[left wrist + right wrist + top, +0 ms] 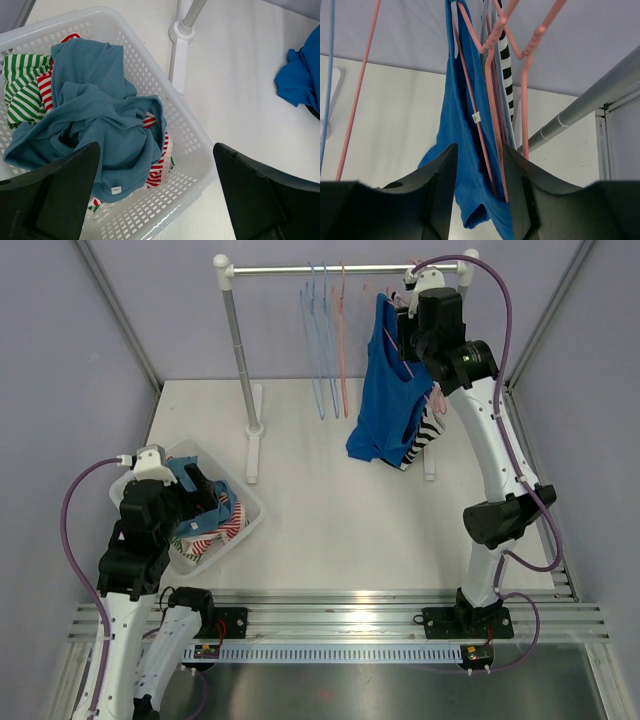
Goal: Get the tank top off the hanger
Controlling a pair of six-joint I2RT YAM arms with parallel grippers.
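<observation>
1. Top [385, 390] hangs at the right end of the rail [320, 270], on a pink hanger [491, 100]. The body droops toward the table [330, 510]. A striped garment [430, 430] hangs just behind it.
2. Right gripper [408, 308] is raised to the strap region, below the hanger hook. In the wrist view its fingers [442, 170] stand on either side of the blue fabric and a hanger wire. Fabric fills the gap. Cannot tell whether the jaws are pinching or only bracketing.
3. Left gripper [156, 147] hovers over the basket [200, 185] of clothes. Its jaws are spread wide, holding nothing, and it is well apart from the rail.
4. Step in hand, as judged: getting hold of the top near the shoulder. The top is not yet off.
5. Next move calls for a grip on cloth only, without the wire. The strap must then be drawn sideways over the hanger's shoulder end.
6. Risk: pinching the wire too would drag the hanger along the rail. The striped garment may snag.
</observation>
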